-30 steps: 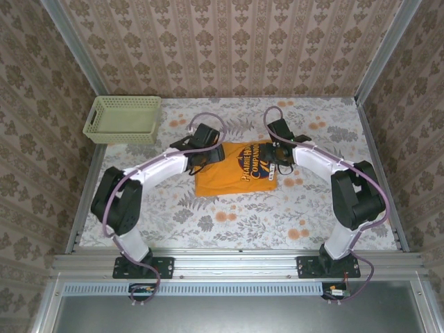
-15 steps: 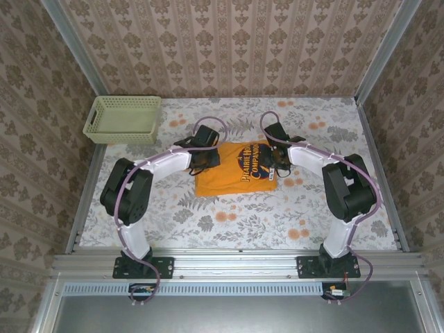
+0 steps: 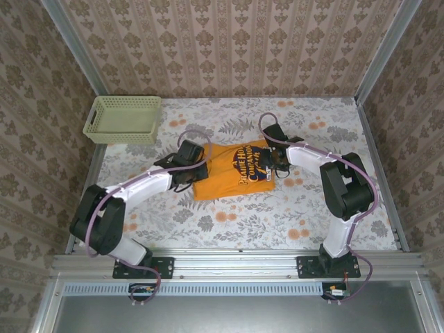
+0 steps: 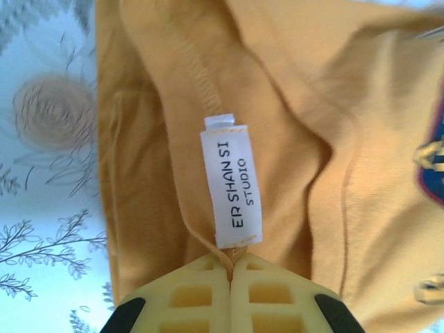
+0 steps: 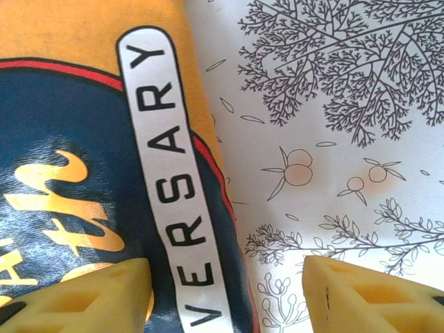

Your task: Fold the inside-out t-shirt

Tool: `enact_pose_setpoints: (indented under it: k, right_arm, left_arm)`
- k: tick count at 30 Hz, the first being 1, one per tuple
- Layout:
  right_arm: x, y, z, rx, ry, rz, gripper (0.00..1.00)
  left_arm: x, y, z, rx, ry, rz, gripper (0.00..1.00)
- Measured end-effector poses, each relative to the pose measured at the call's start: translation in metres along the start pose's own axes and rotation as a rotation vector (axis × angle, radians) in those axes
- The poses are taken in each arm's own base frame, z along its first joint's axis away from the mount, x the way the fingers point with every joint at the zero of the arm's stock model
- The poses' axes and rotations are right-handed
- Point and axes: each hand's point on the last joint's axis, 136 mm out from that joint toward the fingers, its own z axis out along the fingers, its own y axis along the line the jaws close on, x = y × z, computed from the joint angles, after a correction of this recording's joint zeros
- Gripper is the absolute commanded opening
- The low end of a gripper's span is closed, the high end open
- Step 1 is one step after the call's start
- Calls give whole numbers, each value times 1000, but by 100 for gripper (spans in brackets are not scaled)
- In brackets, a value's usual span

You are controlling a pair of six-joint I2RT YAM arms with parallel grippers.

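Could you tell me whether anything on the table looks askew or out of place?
The t-shirt lies crooked on the table, its edge bunched into folds where the left gripper pinches it by the white label. Nothing else stands out.

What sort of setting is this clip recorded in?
Probably a staged robot test booth, not a real home: wallpapered panels in metal framing enclose a floral-covered table, with an orange t-shirt on it and a green basket at its corner.
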Motion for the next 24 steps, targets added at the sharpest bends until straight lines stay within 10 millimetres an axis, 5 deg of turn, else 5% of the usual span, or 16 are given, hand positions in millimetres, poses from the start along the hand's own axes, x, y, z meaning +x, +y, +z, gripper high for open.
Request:
enact_pose_setpoints:
  k: [5,10,15,24]
  right_arm:
    - [3,5,0,-25,14,-9,61]
    - [7,13,-7,-66,20,-14,60]
    - [39,20,-21,-105,47,-36,56]
    - [97,19,-15,-102,106,-25,20]
  left_arm:
    - [23,31,33,-73,91,-44,3]
    - [20,32,36,-69,83,-54,0]
    - [18,32,37,-60,70,-57,0]
    - [6,23,47,-50,61,-33,0]
